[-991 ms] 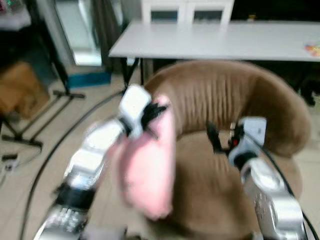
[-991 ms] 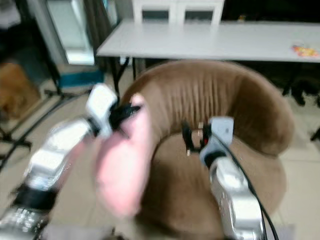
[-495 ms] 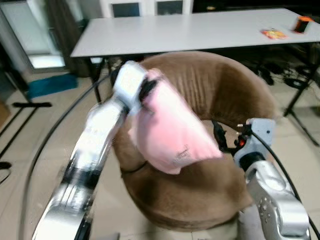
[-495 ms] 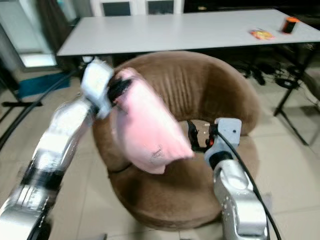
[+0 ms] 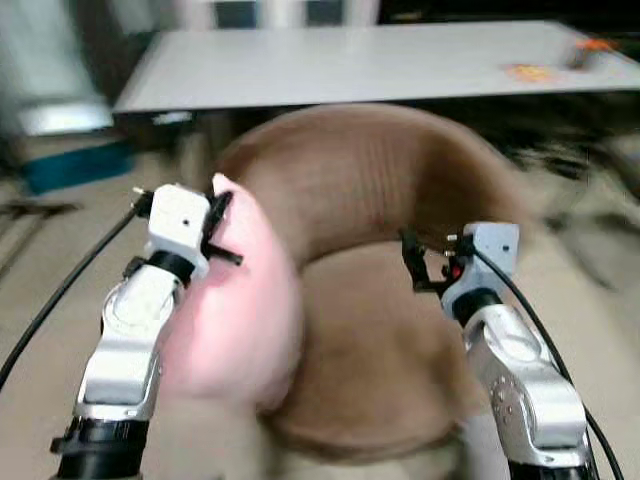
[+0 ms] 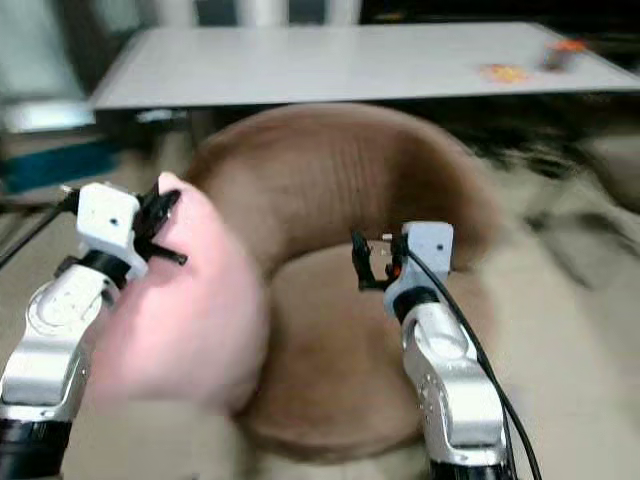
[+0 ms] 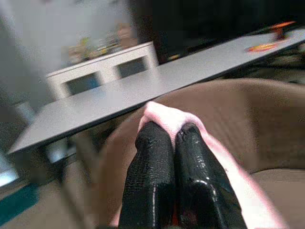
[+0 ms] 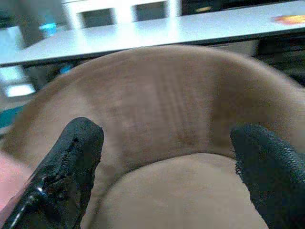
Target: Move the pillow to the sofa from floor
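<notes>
Pillow (image 5: 235,330) in left pincer (image 5: 218,222)

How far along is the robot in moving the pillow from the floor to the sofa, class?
Done: the pink pillow is off the floor, pinched at its top edge by the shut left gripper. In hand: it hangs at the brown sofa's left side, not yet on the seat. The open right gripper hovers over the seat cushion. Left: swing the pillow onto the seat and let go.
</notes>
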You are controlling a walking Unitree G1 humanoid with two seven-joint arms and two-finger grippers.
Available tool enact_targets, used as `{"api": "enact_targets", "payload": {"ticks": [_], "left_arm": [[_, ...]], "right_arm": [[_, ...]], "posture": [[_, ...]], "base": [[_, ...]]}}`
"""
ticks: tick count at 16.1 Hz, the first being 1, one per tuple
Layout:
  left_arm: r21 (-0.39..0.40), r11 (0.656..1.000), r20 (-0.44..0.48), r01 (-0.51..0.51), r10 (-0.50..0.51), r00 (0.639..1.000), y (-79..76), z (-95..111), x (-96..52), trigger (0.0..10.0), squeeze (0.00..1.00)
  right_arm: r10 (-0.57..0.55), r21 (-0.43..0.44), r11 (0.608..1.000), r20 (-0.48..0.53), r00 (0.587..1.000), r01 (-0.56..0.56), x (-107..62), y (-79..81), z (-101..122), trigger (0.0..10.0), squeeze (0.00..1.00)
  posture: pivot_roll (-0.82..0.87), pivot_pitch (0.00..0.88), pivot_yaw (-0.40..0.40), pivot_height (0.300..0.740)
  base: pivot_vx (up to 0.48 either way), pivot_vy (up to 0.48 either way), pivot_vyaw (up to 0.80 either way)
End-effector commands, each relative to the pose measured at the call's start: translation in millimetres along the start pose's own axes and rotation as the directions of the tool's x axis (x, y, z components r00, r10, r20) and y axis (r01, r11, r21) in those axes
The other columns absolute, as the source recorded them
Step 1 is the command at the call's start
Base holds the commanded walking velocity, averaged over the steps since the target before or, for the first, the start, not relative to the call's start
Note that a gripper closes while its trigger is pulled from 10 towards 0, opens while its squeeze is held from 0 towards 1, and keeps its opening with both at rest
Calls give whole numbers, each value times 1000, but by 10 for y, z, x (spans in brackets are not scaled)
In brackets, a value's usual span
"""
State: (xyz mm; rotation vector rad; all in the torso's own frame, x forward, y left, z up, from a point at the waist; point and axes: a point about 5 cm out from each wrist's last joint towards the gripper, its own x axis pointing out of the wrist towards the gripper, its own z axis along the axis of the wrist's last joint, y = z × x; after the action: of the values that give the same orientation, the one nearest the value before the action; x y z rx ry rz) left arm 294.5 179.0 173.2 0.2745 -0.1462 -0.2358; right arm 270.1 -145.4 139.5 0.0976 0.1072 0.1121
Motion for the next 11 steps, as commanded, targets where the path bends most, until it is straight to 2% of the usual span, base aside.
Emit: {"api": "enact_targets", "payload": {"ticks": [1, 6, 9, 10, 11], "left_arm": [[15, 1000, 53, 9, -10, 999, -47, 145, 56, 10000, 0], [29, 1000, 41, -9, 8, 999, 22, 161, 55, 10000, 0], [28, 999, 35, -31, 30, 999, 69, 174, 34, 10000, 0], [29, 999, 31, -34, 33, 999, 75, 172, 26, 10000, 0], [31, 999, 28, -38, 38, 999, 83, 168, 23, 10000, 0]], "right_arm": [[-10, -6, 1000, 6, 1000, 10, 21, -26, 13, 10000, 0], [31, -44, 999, 10, 999, -31, 46, 32, 9, 10000, 0], [96, -51, 994, 11, 995, -96, 47, 73, 11, 10000, 0], [112, -78, 991, 8, 994, -111, 51, 78, 9, 10000, 0], [137, -100, 986, 6, 991, -136, 56, 101, 10, 10000, 0]], "posture": [[-19, 0, 3, 740], [-23, 0, 11, 740], [-17, 0, 8, 740], [-13, 0, 3, 740], [-9, 0, -2, 740]], "base": [[322, 0, -800], [328, 0, 0], [0, 0, 0], [0, 0, 0], [0, 0, 800]]}}
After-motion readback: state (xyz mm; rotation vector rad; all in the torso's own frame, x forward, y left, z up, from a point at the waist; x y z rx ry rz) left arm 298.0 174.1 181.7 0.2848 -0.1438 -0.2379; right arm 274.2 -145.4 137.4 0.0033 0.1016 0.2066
